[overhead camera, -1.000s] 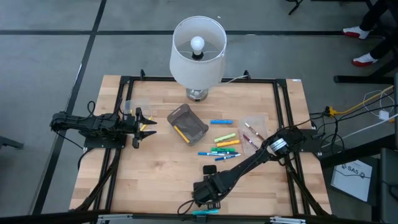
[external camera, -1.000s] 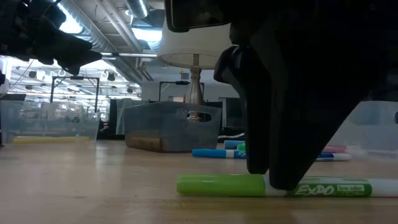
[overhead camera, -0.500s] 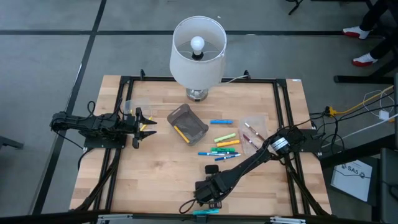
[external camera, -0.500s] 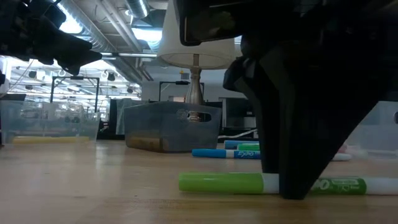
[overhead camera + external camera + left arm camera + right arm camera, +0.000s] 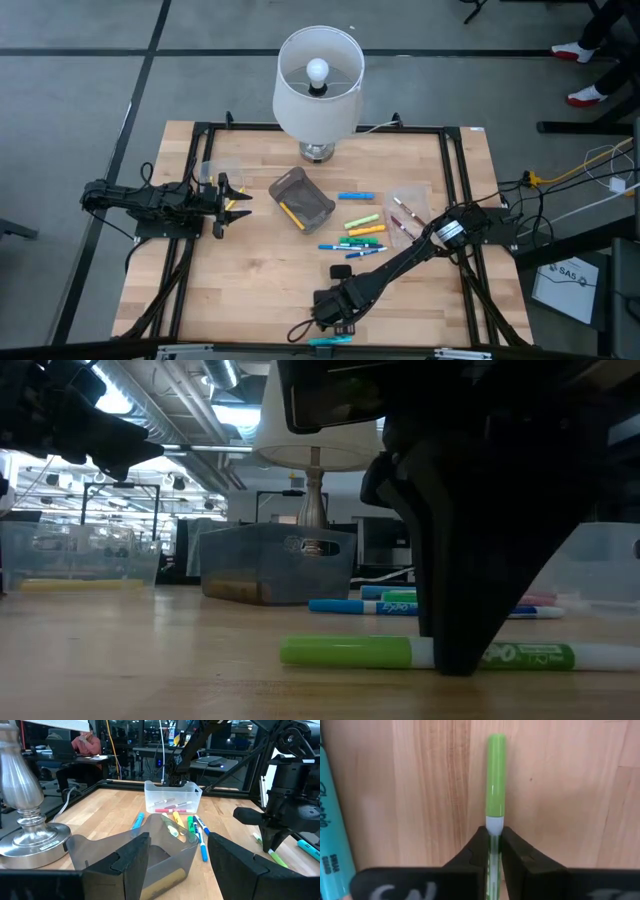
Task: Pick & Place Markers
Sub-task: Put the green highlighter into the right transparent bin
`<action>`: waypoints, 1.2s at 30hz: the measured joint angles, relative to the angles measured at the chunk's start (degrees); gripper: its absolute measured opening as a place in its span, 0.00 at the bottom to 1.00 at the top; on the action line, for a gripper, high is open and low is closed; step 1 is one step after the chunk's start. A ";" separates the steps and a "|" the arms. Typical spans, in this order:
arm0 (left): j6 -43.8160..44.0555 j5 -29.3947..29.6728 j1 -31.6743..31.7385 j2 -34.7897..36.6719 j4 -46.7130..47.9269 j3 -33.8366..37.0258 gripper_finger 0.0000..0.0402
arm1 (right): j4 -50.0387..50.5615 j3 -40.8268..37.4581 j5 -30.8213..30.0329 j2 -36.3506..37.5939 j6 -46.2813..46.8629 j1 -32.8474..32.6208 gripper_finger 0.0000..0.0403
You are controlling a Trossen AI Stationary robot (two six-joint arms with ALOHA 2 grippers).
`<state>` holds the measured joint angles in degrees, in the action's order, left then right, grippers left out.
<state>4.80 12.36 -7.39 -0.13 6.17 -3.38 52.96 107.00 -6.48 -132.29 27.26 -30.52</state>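
A green-capped marker [image 5: 345, 652] with a white barrel lies on the wooden table near its front edge; my right gripper [image 5: 493, 837] is shut on it. A cyan marker [image 5: 332, 855] lies beside it. Several more markers [image 5: 360, 228] lie scattered mid-table, and one yellow marker is in the grey bin [image 5: 301, 197]. My left gripper [image 5: 236, 196] waits open at the table's left side, facing that bin and touching nothing. My right gripper pinches the green marker's white barrel [image 5: 493, 826] just behind the cap, between its two fingers. The fingers come from above, pointing down, and lie across the marker. The marker lies level on the table.
An unlit lamp [image 5: 318, 85] stands at the table's far middle. A clear tub [image 5: 408, 207] with pink markers sits right of centre, and another clear tub [image 5: 214, 170] at the left. A black frame [image 5: 455, 180] runs around the tabletop.
My right gripper has shut on the green marker's barrel while staying low over the table's front edge. The marker has rolled a little about its own length and remains on the wood.
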 joint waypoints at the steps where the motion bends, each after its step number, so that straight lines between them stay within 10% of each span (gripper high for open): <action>1: 0.00 0.00 0.01 0.00 0.00 0.00 0.49 | -0.10 0.00 0.00 -0.02 0.56 0.02 0.08; 36: 0.00 0.00 0.00 0.00 0.00 0.00 0.49 | 31.37 27.71 -2.78 0.58 1.78 0.38 0.08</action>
<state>4.80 12.36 -7.40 -0.14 6.17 -3.38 84.32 134.72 -9.26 -131.71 29.04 -30.15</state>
